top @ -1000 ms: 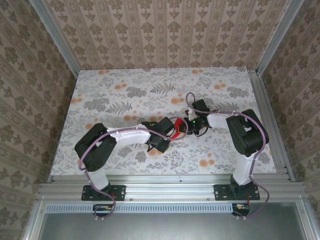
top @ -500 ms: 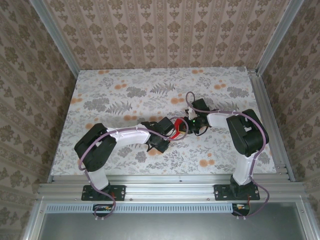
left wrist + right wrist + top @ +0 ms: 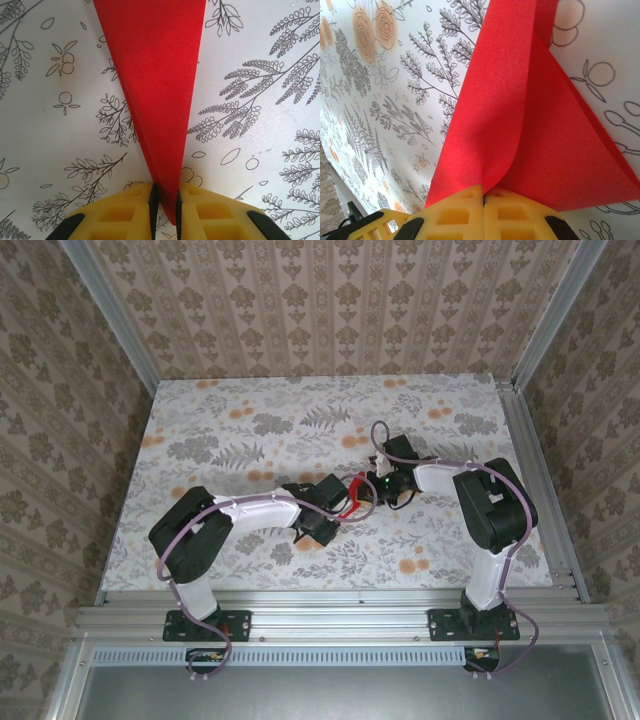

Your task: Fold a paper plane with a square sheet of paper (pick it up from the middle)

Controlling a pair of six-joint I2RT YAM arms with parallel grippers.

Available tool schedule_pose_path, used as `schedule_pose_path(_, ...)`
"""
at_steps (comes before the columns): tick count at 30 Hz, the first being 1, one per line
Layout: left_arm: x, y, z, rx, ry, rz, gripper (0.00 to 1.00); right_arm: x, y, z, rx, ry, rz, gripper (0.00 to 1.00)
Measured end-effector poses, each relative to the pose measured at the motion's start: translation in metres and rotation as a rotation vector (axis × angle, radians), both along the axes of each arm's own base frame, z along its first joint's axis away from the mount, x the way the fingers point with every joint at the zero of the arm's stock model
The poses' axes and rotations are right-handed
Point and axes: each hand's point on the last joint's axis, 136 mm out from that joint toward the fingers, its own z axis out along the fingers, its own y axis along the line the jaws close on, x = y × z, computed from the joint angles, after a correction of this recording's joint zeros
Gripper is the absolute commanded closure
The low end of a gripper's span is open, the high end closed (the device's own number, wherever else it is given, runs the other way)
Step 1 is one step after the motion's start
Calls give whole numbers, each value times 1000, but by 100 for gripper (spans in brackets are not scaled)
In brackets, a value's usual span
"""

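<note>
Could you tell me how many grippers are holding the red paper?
2: the left gripper pinches the paper at its narrow tip; the right gripper clamps its other end.

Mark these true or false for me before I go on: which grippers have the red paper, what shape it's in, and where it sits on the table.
1. The left gripper is shut on the red paper. True.
2. The right gripper is open and clear of the paper. False: its fingers are closed on the paper's folded layers.
3. The paper lies as a flat, unfolded square. False: it is folded, and in the left wrist view it tapers to a narrow tip at the fingers.
4. The paper sits between the two grippers, near the middle of the table. True.
</note>
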Motion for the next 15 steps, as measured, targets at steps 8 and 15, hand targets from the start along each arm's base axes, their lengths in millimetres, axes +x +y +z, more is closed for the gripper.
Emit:
schedule_pose_path(8,0,0,0,-1,2,-2,81,0,0,0,-3,-10,12,100)
schedule_pose_path(15,-1,-1,0,-2,3,-9,81,4,1,1,-2,-16,15,100)
